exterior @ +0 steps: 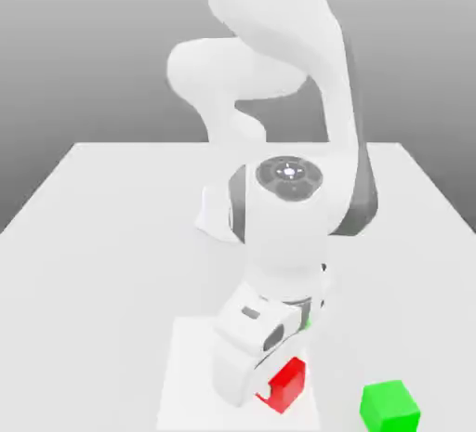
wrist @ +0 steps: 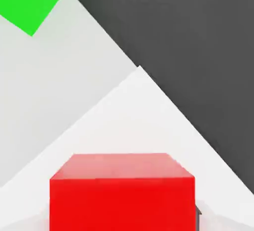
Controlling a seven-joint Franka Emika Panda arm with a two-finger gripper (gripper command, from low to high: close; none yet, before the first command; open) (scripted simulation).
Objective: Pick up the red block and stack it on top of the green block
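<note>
Fingers (exterior: pixel 264 390), hard to make out, grip the partly hidden red block (exterior: pixel 288 386).

From the exterior view I note a pale, near-white tabletop (exterior: pixel 112 263), plain and evenly lit, its far edge straight and its sides spreading toward the camera. A brighter white square panel (exterior: pixel 191 374) lies on it, near edge of the view. Behind the table I record a smooth grey backdrop (exterior: pixel 84 49), lighter at the top, darkening downward. In the hand view I log a dark grey area (wrist: pixel 188 51) beyond the table's straight edge.
</note>
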